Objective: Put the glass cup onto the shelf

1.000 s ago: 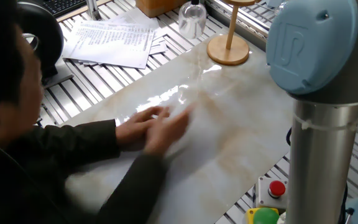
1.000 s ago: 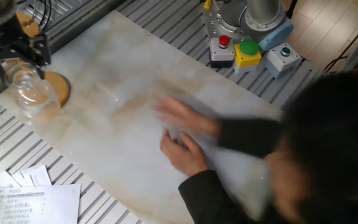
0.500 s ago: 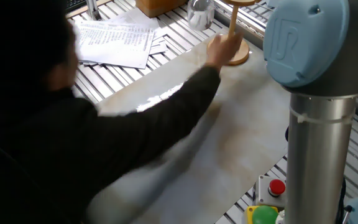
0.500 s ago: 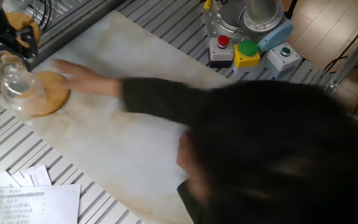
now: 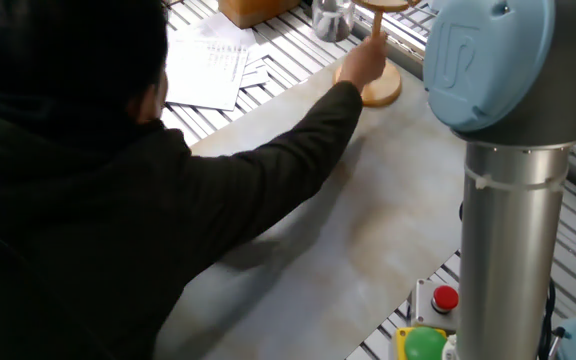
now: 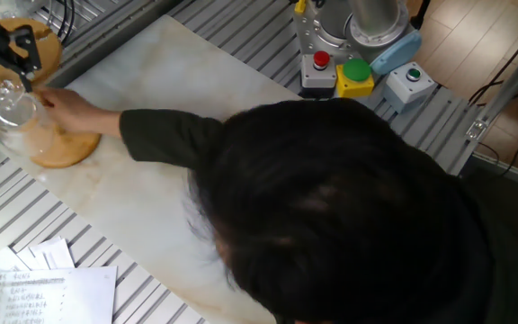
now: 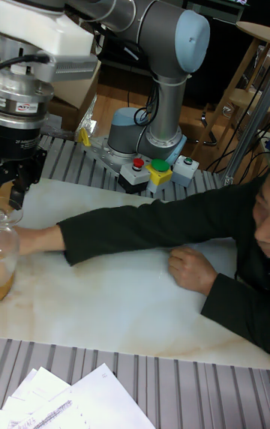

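Observation:
The glass cup [image 6: 13,115] is clear and hangs in the air under my gripper [image 6: 5,79], which is shut on its upper end. The cup hangs right beside the shelf, a light wooden stand with a round base [image 6: 64,146] and a top disc [image 6: 36,43]. In one fixed view the cup [image 5: 333,18] shows at the top edge, left of the thin post [image 5: 376,45], with the gripper cut off. A person's hand [image 5: 361,62] grips the post. The tall view shows my gripper [image 7: 15,187] above the cup [image 7: 6,245] at the left edge.
A person in black leans over the marble table [image 6: 241,90], one arm stretched to the shelf and the other fist [image 7: 191,268] on the table. Papers [image 6: 48,288] lie on the slatted surface. A button box [image 6: 353,72] sits by the robot base [image 5: 508,200].
The person's hand went from the middle of the table to the shelf post and now holds it. My gripper with the cup has shifted a little further toward the shelf top.

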`<act>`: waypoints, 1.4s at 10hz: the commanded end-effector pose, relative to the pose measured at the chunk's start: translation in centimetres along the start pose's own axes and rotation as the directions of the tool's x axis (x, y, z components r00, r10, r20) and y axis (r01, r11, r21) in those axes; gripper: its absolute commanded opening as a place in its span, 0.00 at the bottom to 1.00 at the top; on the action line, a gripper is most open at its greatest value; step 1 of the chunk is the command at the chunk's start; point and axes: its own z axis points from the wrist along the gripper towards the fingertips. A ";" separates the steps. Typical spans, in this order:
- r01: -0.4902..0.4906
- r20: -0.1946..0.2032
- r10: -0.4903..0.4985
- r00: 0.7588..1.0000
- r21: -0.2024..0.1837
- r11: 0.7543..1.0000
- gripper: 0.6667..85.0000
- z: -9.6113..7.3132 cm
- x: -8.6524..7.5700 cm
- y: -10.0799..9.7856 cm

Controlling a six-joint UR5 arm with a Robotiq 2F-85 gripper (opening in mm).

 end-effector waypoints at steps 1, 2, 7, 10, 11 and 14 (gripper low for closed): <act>-0.013 0.015 0.014 1.000 -0.020 1.000 0.00 -0.2 -0.1 0.6; -0.032 0.020 0.033 0.999 -0.030 0.999 0.00 -0.3 -0.5 1.0; -0.141 0.010 0.142 0.990 -0.080 0.987 0.00 -1.9 -1.9 4.8; -0.192 0.002 0.193 0.981 -0.085 0.978 0.00 -1.9 -2.8 6.6; -0.195 -0.001 0.196 0.981 -0.080 0.977 0.00 -1.8 -2.7 6.6; -0.215 0.003 0.216 0.976 -0.093 0.972 0.00 -1.6 -2.4 7.3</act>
